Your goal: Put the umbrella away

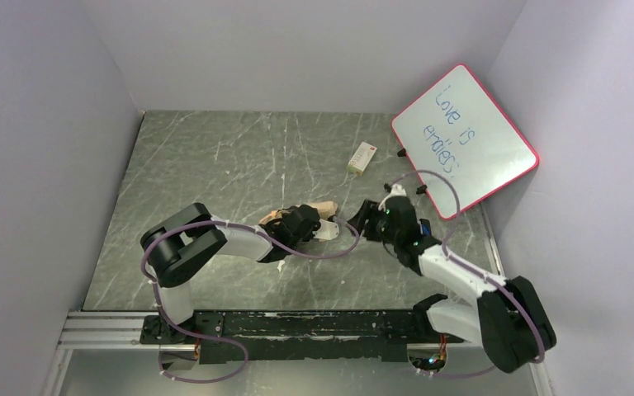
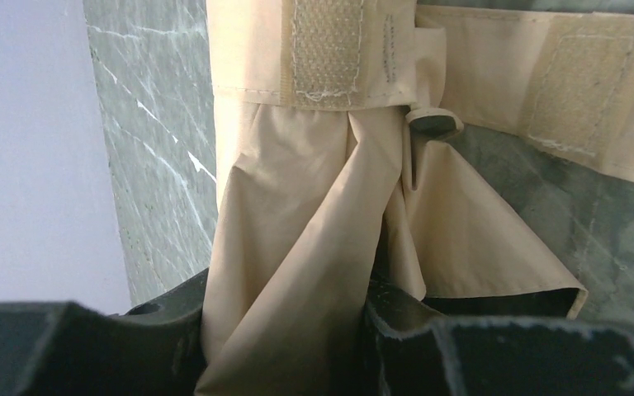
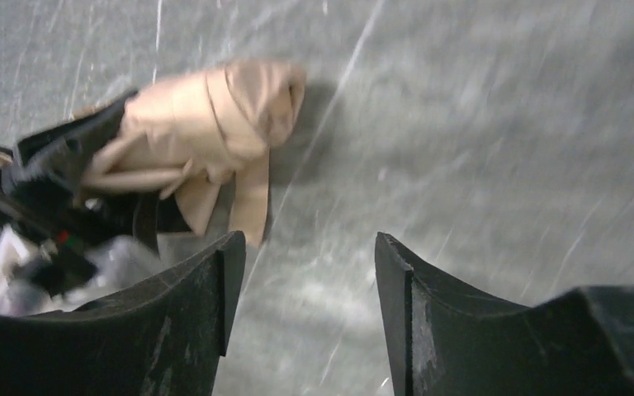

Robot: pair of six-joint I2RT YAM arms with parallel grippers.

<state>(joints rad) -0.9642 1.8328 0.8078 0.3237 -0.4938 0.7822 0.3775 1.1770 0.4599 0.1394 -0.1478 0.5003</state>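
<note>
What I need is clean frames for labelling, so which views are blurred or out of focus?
Right wrist view: motion-smeared, the folded tan fabric umbrella and grey stone-patterned table both soft. Left wrist view: fabric and stitching crisp, the left hand dark and slightly soft at the bottom. Top external view: sharp, evenly lit, mild sheen on the pink-framed whiteboard.

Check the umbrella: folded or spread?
Folded: the umbrella is a compact tan bundle, its canopy gathered in the left claw. Whether the strap is fastened: cannot tell.
</note>
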